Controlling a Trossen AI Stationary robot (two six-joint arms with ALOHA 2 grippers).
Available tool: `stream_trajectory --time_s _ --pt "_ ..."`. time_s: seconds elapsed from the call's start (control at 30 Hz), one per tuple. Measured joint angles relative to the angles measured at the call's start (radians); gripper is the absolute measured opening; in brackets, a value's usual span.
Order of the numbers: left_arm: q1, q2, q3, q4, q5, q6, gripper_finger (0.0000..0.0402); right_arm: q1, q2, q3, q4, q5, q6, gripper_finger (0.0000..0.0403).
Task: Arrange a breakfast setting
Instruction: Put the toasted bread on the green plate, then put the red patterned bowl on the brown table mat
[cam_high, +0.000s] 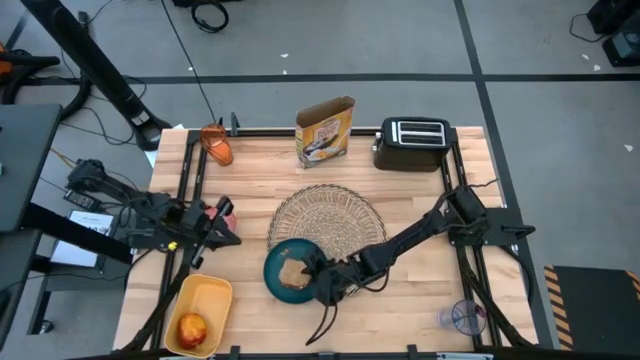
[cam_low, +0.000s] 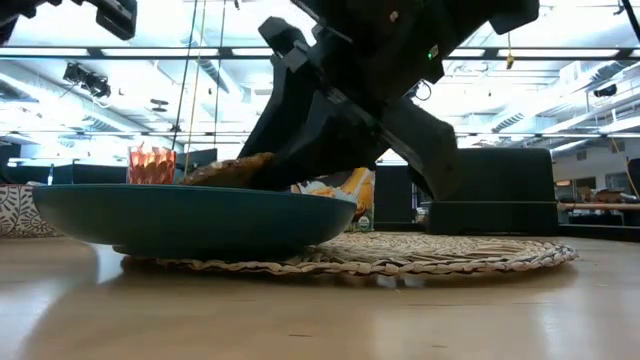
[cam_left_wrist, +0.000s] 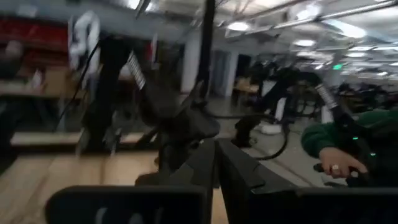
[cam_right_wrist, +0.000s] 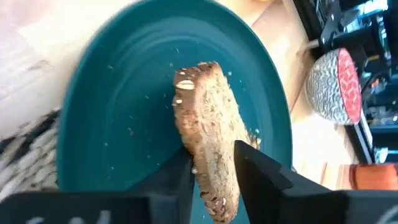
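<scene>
Right gripper (cam_right_wrist: 214, 165) clenched on toast (cam_right_wrist: 208, 134) over plate (cam_right_wrist: 118, 93) – plate half on mat (cam_high: 330, 215), near-left edge. Left gripper (cam_high: 225, 220) waits far left, fingers closed, empty. Risk: plate may slide off mat.

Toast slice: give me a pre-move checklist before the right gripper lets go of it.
1. Right gripper clamped on the toast slice: ok.
2. Toast over the teal plate, not past its rim: ok.
3. Toast lying flat on the plate: ok, nearly flat, with one edge between the fingers.
4. Plate resting on the woven placemat: ok, though only overlapping the mat's edge.
5. Left gripper away from the plate, at the table's left side: ok.
6. Pink bowl apart from the plate: ok.
</scene>
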Motion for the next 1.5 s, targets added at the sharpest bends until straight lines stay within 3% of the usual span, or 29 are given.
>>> stream_trajectory --time_s 0.23,0.43,0.57,0.83,0.93,1.1,1.33,1.5 --pt "0.019 0.107 0.249 -0.525 -0.116 -0.124 0.0086 -0.002 0.000 0.000 -0.021 -0.034 0.107 0.0175" --pt "0.049 0.172 0.402 -0.967 -0.118 -0.464 0.0099 -0.004 -0.032 0.000 -0.096 -0.038 0.231 0.0229" --pt "0.050 0.192 0.435 -1.164 -0.120 -0.589 0.0101 -0.008 -0.110 0.000 -0.150 -0.027 0.240 0.0263" --pt "0.047 0.193 0.435 -1.336 -0.113 -0.803 0.0101 -0.059 -0.296 0.000 -0.266 -0.018 0.318 0.0305" --pt "0.041 0.202 0.400 -1.303 -0.128 -0.799 0.0101 -0.078 -0.333 0.001 -0.305 -0.016 0.364 0.0307" --pt "0.030 0.269 0.335 -1.235 -0.180 -0.782 0.0101 -0.088 -0.348 0.001 -0.353 -0.011 0.400 0.0302" --pt "-0.013 0.402 0.335 -1.239 -0.184 -1.058 0.0099 -0.087 -0.345 0.001 -0.382 0.055 0.406 0.0302" --pt "-0.014 0.514 0.335 -1.270 -0.185 -1.117 0.0095 -0.100 -0.346 0.001 -0.380 0.061 0.414 0.0302"
